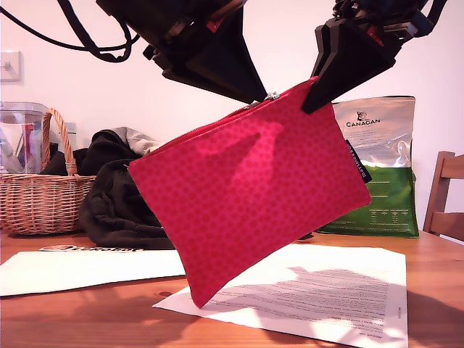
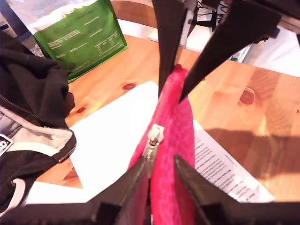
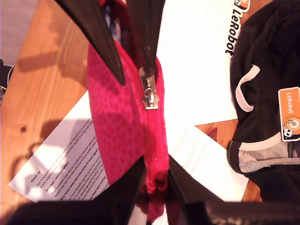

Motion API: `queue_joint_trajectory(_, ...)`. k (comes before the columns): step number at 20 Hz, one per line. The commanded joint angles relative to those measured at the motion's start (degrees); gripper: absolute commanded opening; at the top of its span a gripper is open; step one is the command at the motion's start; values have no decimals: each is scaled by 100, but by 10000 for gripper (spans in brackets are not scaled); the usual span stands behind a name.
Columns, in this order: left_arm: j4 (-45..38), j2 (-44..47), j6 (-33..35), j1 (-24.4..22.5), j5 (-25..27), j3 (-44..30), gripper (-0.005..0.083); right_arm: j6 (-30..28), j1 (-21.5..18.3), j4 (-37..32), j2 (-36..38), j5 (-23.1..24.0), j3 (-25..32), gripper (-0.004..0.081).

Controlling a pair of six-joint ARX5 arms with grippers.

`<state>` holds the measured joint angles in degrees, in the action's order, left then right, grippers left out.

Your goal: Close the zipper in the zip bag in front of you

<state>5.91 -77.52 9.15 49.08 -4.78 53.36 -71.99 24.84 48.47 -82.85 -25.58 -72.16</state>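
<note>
Here, taking the exterior view from its left, a wicker basket (image 1: 43, 196) stands farthest from the zip bag (image 1: 254, 196). A crumpled black jacket (image 1: 116, 203) lies between the two, behind the bag's lower end.

The zip bag hangs clear of the worktop (image 1: 87, 319), tilted, with its lower corner over a printed sheet (image 1: 326, 290). I cannot tell whether that corner touches the paper. A blank sheet (image 1: 80, 268) lies on the jacket's side of the bag.

The zipper (image 1: 196, 130) runs along the bag's upper edge, and its silver slider (image 1: 271, 96) sits near the higher end.

My first gripper (image 1: 254, 98) comes down on that edge right at the slider. The first wrist view shows its fingers (image 2: 140, 173) still parted around the zipper there. Whether they will pinch the pull tab or only the fabric beside it is unclear.

My second gripper (image 1: 312, 98) clamps the bag's highest corner, beyond the slider. The second wrist view shows its fingers (image 3: 180, 183) shut tight with red fabric between them.

A small black tag (image 1: 359, 159) sits on the bag's short side under that corner.

Behind the bag on that side stands a green-and-silver Canagan bag (image 1: 377, 167), and past it the back of a wooden chair (image 1: 446, 196).
</note>
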Motion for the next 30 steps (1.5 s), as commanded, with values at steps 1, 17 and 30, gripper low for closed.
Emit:
queue_joint_trajectory(1,-85,-98,22,-24,70,-107,150,26,28,-37,-13,-52,-72,-11)
queue_joint_trajectory(17,-151,-413,179,-22,26,44,105,24,28,-35,-13,-87,-72,-11)
queue_joint_trajectory(30,-114,-413,177,-22,-120,227,91,26,28,-39,-13,-92,-72,-11)
